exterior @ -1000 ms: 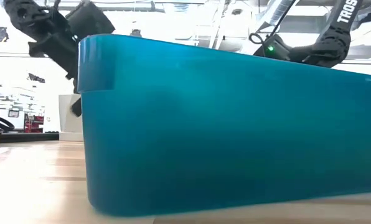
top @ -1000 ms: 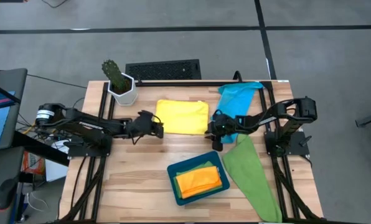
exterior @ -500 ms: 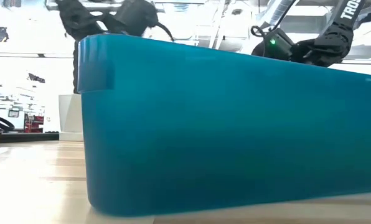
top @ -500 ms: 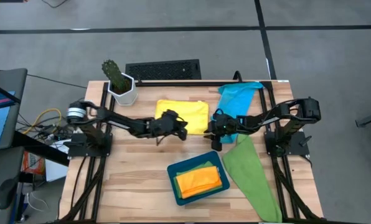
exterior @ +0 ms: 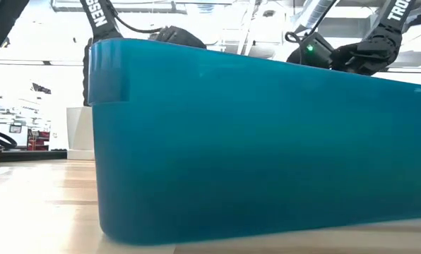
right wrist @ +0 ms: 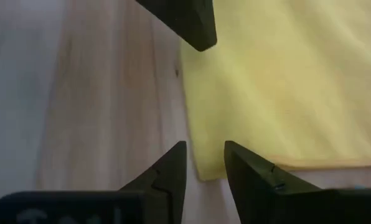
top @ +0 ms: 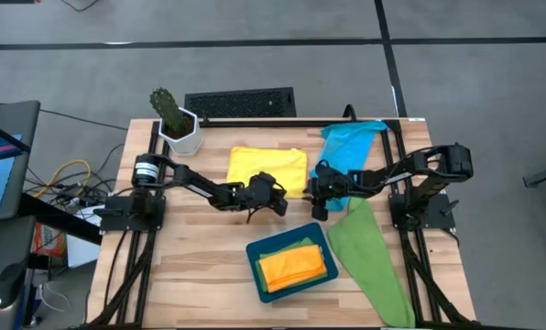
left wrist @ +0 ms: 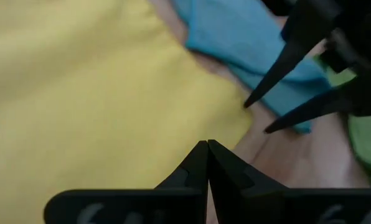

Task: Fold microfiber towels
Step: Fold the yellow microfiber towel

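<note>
Towels were mid-fold: the yellow towel lay flat on the table between both claws, the left claw pressed together at its near corner, the right claw spread over that corner, probably to pinch it.

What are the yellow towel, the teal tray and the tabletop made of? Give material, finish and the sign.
Yellow towel: soft matte cloth, probably microfiber; it lies limp and slightly fuzzy.
Teal tray: likely rigid plastic; smooth, slightly glossy wall.
Tabletop: light wood planks with visible grain and seams.
</note>
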Tool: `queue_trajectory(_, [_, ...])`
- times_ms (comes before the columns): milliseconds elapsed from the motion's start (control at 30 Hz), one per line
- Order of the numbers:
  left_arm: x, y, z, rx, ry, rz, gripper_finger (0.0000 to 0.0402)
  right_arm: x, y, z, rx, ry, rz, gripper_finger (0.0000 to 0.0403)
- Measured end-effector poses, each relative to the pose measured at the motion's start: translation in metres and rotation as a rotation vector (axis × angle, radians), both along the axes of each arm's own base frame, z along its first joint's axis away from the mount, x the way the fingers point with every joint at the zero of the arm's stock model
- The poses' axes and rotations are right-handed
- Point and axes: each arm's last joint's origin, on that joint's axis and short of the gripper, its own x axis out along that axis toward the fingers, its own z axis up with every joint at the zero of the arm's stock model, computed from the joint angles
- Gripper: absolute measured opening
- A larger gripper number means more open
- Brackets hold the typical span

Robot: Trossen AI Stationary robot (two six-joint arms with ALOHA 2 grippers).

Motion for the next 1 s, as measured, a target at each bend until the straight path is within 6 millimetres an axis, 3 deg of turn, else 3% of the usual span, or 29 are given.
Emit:
queue_trajectory(433, [-0.002, 0.001, -0.012, -0.089, 0.003, 0.122, 0.0000, -0.015, 0.004, -0.013, -0.044, 0.019, 0.058, 0.0131])
queue_trajectory(1000, [-0.004, 0.001, -0.013, -0.104, 0.031, 0.109, 0.0000, -0.007, 0.016, 0.003, -0.066, -0.113, 0.107, 0.0131])
